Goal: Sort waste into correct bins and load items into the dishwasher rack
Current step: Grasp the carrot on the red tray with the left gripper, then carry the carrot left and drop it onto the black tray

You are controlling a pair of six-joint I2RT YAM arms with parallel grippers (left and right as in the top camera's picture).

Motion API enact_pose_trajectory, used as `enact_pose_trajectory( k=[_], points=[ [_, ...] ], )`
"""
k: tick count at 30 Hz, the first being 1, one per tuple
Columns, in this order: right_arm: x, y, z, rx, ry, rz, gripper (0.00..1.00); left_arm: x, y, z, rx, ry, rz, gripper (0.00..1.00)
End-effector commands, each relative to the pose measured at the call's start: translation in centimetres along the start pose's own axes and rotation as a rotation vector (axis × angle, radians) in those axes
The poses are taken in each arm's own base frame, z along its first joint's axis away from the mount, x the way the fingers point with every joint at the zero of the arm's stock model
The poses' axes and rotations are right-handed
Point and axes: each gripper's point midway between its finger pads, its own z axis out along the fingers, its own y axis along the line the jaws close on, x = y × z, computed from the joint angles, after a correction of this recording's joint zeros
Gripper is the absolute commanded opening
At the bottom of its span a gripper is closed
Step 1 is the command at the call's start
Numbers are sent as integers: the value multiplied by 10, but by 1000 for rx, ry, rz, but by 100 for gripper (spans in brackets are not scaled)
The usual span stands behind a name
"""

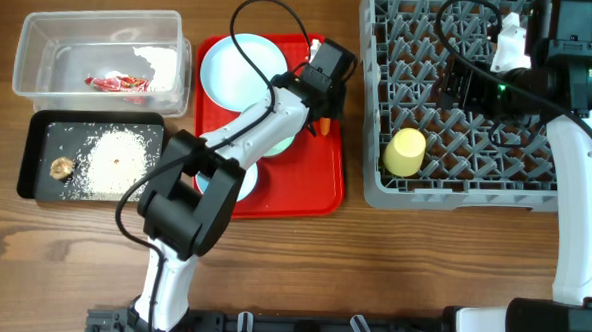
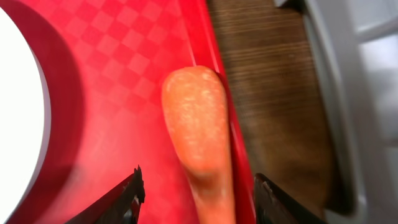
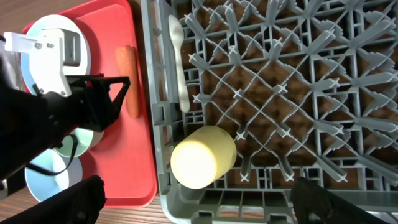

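Overhead, the carrot (image 1: pixel 324 127) is barely seen at the tray's (image 1: pixel 315 192) 3 o'clock. Close-up, it is straddled, ungripped, by the left gripper (image 2: pixel 200 200). The right gripper (image 3: pixel 199 202) is splayed wide, empty.

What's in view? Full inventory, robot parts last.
tub: 1, clear, far left of table
wrapper: 1, red-and-white, in tub
black tray: 1, black, beside tub
rice: many grains, white, in black tray
scrap: 1, brown, in black tray
red tray: 1, red, table centre
plate: 1, pale blue, on red tray
bowls: 2, pale blue/mint, on red tray
carrot: 1, orange, red tray's edge
rack: 1, grey, table's right
cup: 1, yellow, in rack
spoon: 1, white, in rack
left pincer: 1, black, open astride carrot
right pincer: 1, black, open above rack
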Motion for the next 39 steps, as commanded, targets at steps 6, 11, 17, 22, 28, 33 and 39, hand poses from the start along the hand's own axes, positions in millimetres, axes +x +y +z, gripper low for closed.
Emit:
enact_pose_trajectory(
  k=[6,11,17,22,28,33,39],
  points=[
    [-3,3,-11,-7,-37,-24,98,2,8,18,-55,-12,34,57],
    [-5,4,-11,-13,-46,-27,97,10,5,28,-53,5,96,56],
    [-10,5,-11,-15,-66,-32,98,19,6,38,-64,25,102,57],
    [-11,5,-11,-15,-67,-32,98,19,9,40,-77,24,102,43],
    [-11,5,-11,-15,-67,-34,97,17,11,39,-92,14,101,20],
    [-11,5,-11,-15,-68,-36,98,12,14,37,-115,-4,100,14],
    [-11,5,-11,-15,-67,-36,98,-11,11,9,-103,-64,87,14]
  ],
)
